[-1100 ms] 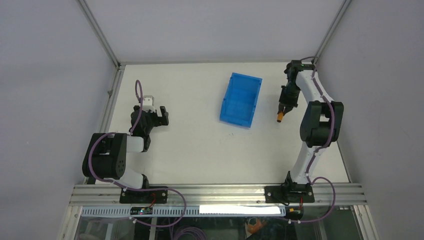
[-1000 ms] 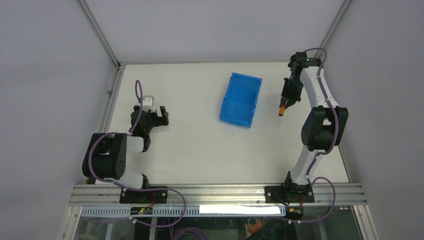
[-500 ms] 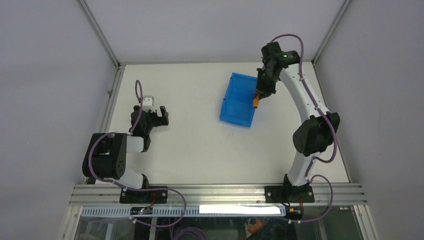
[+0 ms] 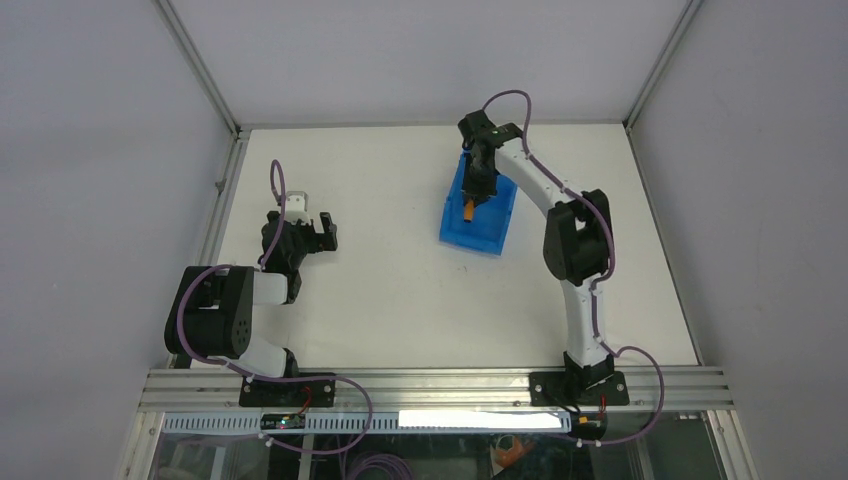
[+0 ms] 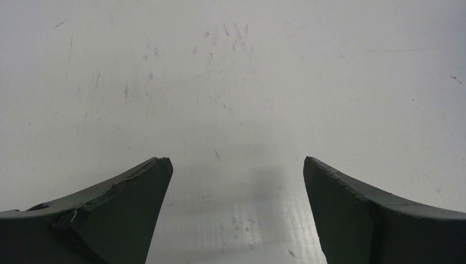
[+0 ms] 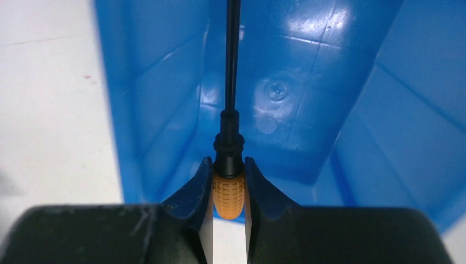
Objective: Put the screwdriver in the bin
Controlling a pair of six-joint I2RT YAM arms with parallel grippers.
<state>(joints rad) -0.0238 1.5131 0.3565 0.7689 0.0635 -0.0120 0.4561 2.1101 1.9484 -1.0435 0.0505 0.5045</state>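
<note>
The bright blue bin (image 4: pixel 490 228) stands on the white table at the back centre. My right gripper (image 4: pixel 473 200) hangs over the bin, shut on the screwdriver (image 4: pixel 470 210). In the right wrist view the orange handle (image 6: pixel 228 195) is clamped between the fingertips (image 6: pixel 199 184), and the thin black shaft (image 6: pixel 233 55) points out over the bin's blue inside (image 6: pixel 286 93). My left gripper (image 4: pixel 322 232) is open and empty at the left of the table; its wrist view shows only bare table between the fingers (image 5: pixel 137 192).
The enclosure's grey walls and metal frame posts (image 4: pixel 200 70) close in the table on three sides. The aluminium rail (image 4: pixel 430 385) with both arm bases runs along the near edge. Bare white table (image 4: pixel 400 290) lies between the bin and the arms.
My right arm has swung left from the table's right side, carrying the screwdriver to above the bin. The left arm has not moved.
</note>
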